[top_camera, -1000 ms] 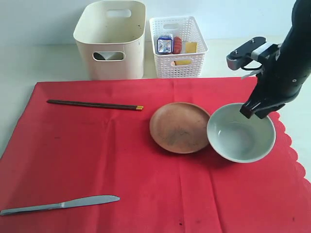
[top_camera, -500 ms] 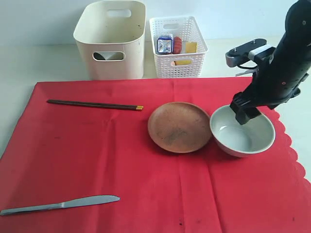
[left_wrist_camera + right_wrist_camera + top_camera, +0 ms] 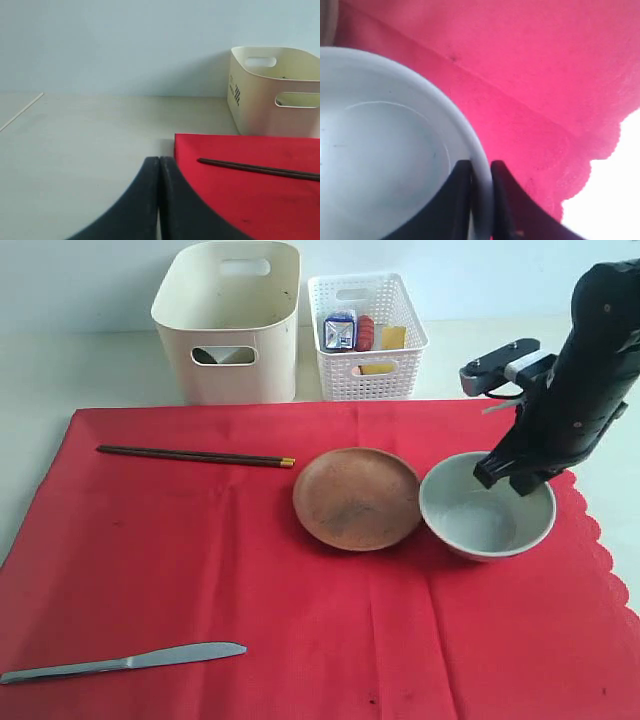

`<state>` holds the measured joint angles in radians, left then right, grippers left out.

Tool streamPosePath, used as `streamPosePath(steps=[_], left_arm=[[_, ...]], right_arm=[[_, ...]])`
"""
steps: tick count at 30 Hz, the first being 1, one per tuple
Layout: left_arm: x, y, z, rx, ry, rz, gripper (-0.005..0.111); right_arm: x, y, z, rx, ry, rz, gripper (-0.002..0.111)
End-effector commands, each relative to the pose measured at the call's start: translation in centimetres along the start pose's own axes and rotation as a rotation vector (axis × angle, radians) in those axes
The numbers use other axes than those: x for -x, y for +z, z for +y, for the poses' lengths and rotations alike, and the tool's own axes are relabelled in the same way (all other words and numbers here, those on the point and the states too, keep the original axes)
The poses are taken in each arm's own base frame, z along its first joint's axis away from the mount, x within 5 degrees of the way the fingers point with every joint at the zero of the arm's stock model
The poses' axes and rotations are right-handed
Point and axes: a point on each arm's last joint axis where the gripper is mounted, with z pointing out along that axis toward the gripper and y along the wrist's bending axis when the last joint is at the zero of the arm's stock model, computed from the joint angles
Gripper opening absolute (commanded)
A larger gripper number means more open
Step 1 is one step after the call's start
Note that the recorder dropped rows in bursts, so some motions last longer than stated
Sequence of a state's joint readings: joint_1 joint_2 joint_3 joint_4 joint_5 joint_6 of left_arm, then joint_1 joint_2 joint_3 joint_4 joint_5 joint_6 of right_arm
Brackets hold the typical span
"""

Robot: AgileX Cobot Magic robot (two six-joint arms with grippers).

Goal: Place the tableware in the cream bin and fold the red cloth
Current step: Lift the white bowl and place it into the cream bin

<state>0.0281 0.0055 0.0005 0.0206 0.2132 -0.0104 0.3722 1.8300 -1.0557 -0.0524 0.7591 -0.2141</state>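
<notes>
Worktop: pale, matt worktop (image 3: 80, 370); it shows beyond the cloth on the far side and at both flanks.
Room: a plain light blue-grey wall (image 3: 90, 280) rises directly behind the worktop.
Red cloth: the red cloth (image 3: 200, 570) lies spread out and unfolded over most of the near worktop. Its scalloped edge is on the right of my exterior view.
Cream bin: the cream bin (image 3: 228, 325) stands upright just past the cloth's far edge. I see only its inner walls; its floor is hidden from me.
Lattice basket: the white lattice basket (image 3: 365, 380) is just beside the bin, on its right. It holds a small blue-white carton (image 3: 340, 330), a red item (image 3: 365, 332) and yellow pieces (image 3: 393, 337) I cannot identify.
White bowl: the white bowl (image 3: 487, 515) is over the right part of the cloth, and I cannot tell whether its base rests there.
Right gripper: the right gripper (image 3: 505, 478) is narrow, one finger inside the bowl's rim and one outside, clamping it.
Wooden plate: the wooden plate (image 3: 356, 498) lies flat on the cloth. Its edge meets the bowl's, contact unclear.
Chopsticks: the chopsticks (image 3: 195, 455) lie paired on the cloth's far left.
Table knife: the table knife (image 3: 125, 661) lies at the near left, on the cloth.
Left gripper: the left gripper (image 3: 159, 165) has its fingers pressed together on nothing, well above the worktop off the cloth's corner.
</notes>
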Motion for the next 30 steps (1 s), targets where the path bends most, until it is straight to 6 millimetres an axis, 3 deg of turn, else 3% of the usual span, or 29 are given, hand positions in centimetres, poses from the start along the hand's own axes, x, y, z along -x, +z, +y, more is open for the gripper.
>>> streamPosePath(steps=[1,6,11,17,21,30], left_arm=[[0.1,0.0,0.0,0.002,0.0,-0.008,0.0],[0.1,0.0,0.0,0.002,0.0,-0.008,0.0],[0.1,0.0,0.0,0.002,0.0,-0.008,0.0],[0.1,0.0,0.0,0.002,0.0,-0.008,0.0],[0.1,0.0,0.0,0.002,0.0,-0.008,0.0],[0.1,0.0,0.0,0.002,0.0,-0.008,0.0]], right_arm=[[-0.3,-2.9,-0.6,-0.073,-0.049,-0.065,0.0],[0.0,-7.4,-1.1,-0.119,-0.073,-0.211,0.0],[1.5,-12.3,-2.1,-0.081,0.04,-0.426,0.0],[4.7,-16.0,-1.3,0.125,0.151,-0.746,0.0],[6.5,-15.8,-0.8,0.275,0.227,-0.888,0.0],[11.7,-11.5,1.7,0.487,0.202,-0.995,0.0]])
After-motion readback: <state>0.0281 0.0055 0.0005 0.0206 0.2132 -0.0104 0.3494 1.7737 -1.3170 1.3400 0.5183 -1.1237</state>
